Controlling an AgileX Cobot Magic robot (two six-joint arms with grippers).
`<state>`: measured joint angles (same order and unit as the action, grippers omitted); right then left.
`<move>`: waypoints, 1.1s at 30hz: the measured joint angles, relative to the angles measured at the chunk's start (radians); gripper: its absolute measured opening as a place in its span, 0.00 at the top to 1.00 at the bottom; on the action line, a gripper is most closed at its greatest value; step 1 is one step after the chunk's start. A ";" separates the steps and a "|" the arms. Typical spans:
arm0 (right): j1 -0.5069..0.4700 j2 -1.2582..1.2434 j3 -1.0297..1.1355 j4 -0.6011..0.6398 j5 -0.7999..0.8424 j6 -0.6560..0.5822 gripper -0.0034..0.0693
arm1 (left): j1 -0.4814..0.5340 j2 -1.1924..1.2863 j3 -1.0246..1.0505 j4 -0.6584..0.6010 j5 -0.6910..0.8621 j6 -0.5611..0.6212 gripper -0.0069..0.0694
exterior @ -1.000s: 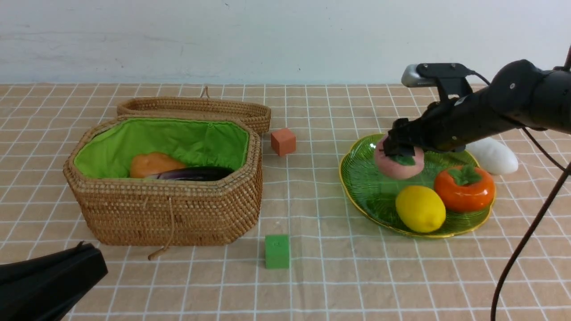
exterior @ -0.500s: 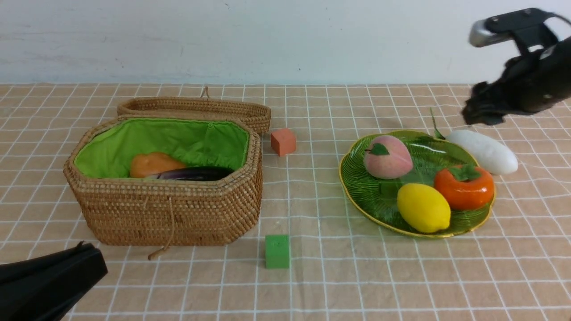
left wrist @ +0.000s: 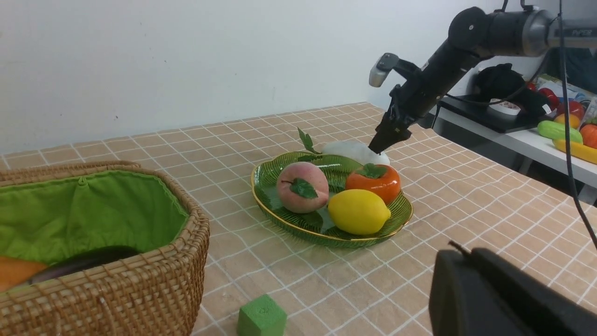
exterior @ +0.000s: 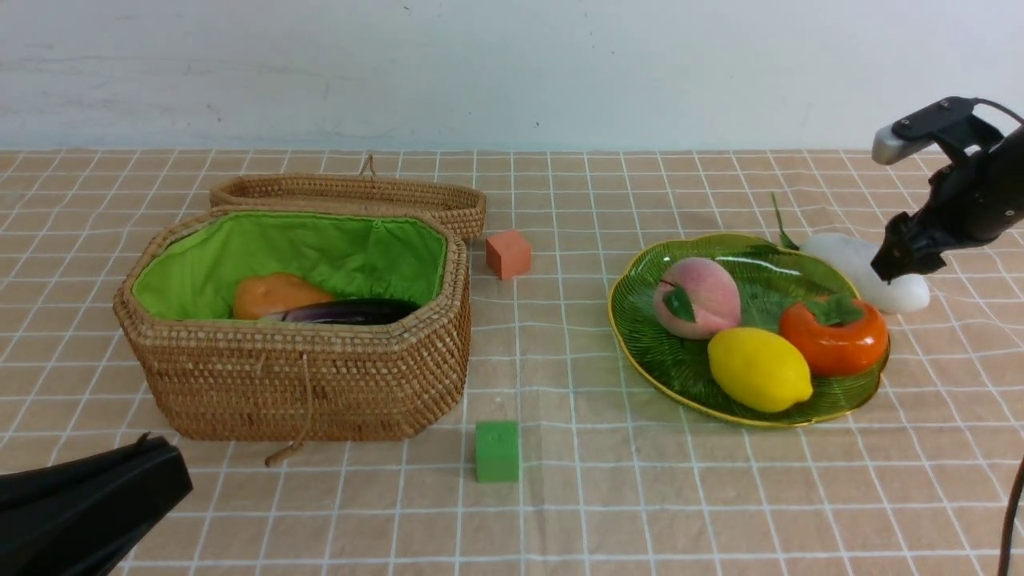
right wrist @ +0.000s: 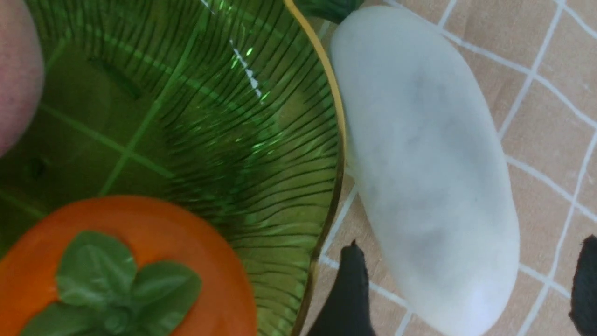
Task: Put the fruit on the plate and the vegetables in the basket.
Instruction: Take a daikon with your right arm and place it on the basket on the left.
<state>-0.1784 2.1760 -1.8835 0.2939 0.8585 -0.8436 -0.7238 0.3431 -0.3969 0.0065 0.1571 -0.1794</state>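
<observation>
peach now lying free on plate, right gripper moved to radish, jaws wide astride it

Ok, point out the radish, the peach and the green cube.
radish (exterior: 852,258), front view, on its white body beside the plate.
peach (exterior: 704,292), front view, on its pink side above the leaf.
green cube (exterior: 497,451), front view, on its front face.

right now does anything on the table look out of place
Yes: the white radish lies on the cloth against the plate rim, not in the basket. The right gripper, open, straddles its end. No carrot shows anywhere.
</observation>
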 joint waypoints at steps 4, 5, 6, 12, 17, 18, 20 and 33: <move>0.000 0.039 -0.042 -0.001 -0.023 -0.014 0.14 | 0.000 0.000 0.000 0.001 0.000 0.000 0.89; 0.000 0.053 -0.056 -0.001 -0.026 -0.015 0.14 | 0.000 0.000 0.000 0.002 0.000 0.000 0.89; 0.000 0.064 -0.064 -0.001 -0.028 -0.015 0.14 | 0.000 0.000 0.000 0.002 0.000 0.000 0.89; 0.000 0.119 -0.078 -0.003 -0.028 -0.020 0.14 | 0.000 0.000 0.000 0.003 0.000 0.000 0.88; 0.000 0.160 -0.078 -0.003 -0.038 -0.041 0.14 | 0.000 0.000 0.000 0.006 0.001 0.000 0.88; 0.000 0.161 -0.078 -0.003 -0.038 -0.041 0.14 | 0.000 0.000 0.000 0.008 0.001 0.000 0.88; 0.000 0.172 -0.079 0.000 -0.049 -0.046 0.14 | 0.000 0.000 0.000 0.012 0.001 0.000 0.88; 0.000 0.165 -0.085 -0.022 -0.056 -0.020 0.27 | 0.000 0.000 0.000 0.016 0.001 0.000 0.88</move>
<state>-0.1784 2.3411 -1.9683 0.2715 0.8029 -0.8633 -0.7238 0.3431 -0.3969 0.0223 0.1580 -0.1794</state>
